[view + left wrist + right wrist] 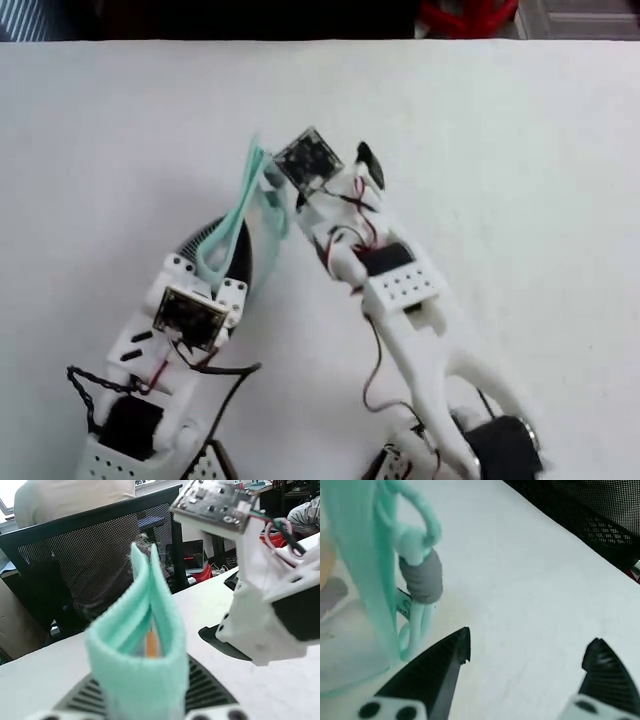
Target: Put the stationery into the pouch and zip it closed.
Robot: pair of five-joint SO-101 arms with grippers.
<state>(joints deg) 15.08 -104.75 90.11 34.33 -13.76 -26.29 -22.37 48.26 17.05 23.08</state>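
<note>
left gripper [220,245]: its fingers are clamping the near end of the pouch [240,205], and the black ribbed finger is lying under the fabric.
right gripper [530,637]: its fingers are standing wide apart and gripping nothing; bare table is showing between them.
pouch: it is standing on edge in the left gripper and stretching away from it towards the right gripper. its far end is sitting just beside one right fingertip [462,640], outside the gap between the fingers.
pouch mouth: seen from the left wrist, the two mint edges [140,665] are gaping apart just ahead of the left gripper, so this end is not being zipped.
orange stationery piece [151,645]: it is sitting inside the pouch, between the two mint edges, directly ahead of the left gripper.
zip slider [422,577]: grey, it is hanging at the pouch end nearest the right gripper, just beyond that same fingertip and apart from it.
pull loop [420,510]: mint cord, it is curling out from the slider, on the side farther from the right gripper.
table [520,150]: white, it is lying under both grippers.
mesh chair [90,555]: black, it is standing beyond the table edge, well past the pouch as seen from the left gripper.
arms: in the high view the two grippers are angling towards each other with the pouch between them.
</note>
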